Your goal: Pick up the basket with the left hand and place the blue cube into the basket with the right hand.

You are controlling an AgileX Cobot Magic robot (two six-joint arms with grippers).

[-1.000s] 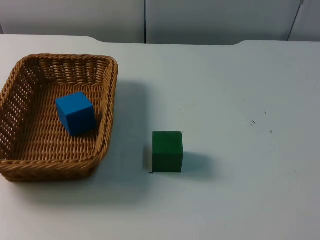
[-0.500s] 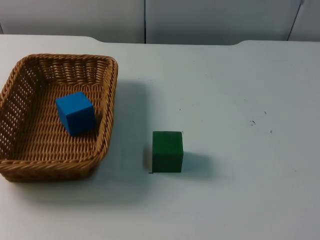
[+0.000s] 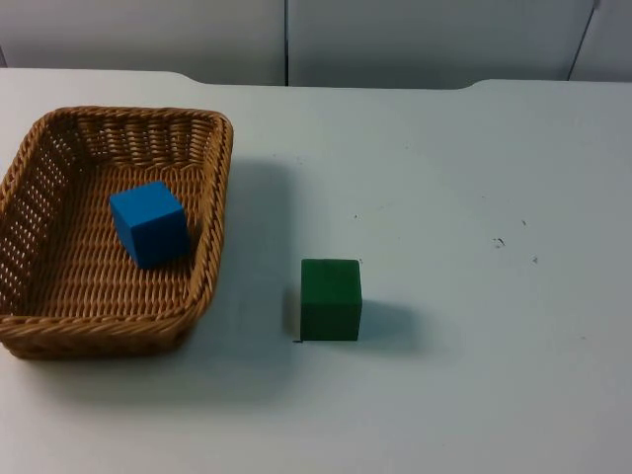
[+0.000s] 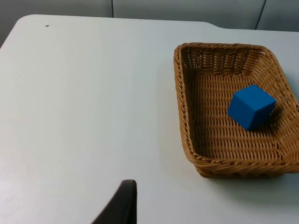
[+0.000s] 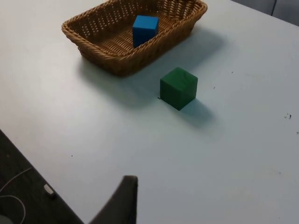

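Observation:
A brown wicker basket (image 3: 222,197) stands on the white table at the left. The blue cube (image 3: 150,223) lies inside it, a little tilted, near the right wall. In the left wrist view the basket (image 4: 180,107) with the blue cube (image 4: 251,106) is well ahead of my left gripper (image 4: 122,205), which waits high over bare table and holds nothing. My right gripper (image 5: 124,200) waits above the table's edge, far back from the basket (image 5: 117,67) and the blue cube (image 5: 145,29), also holding nothing.
A green cube (image 3: 331,298) stands on the table just right of the basket, and the right wrist view has it (image 5: 178,87) between gripper and basket. The grey partition wall (image 3: 395,39) closes the far side. The table's edge (image 5: 42,163) drops to dark floor.

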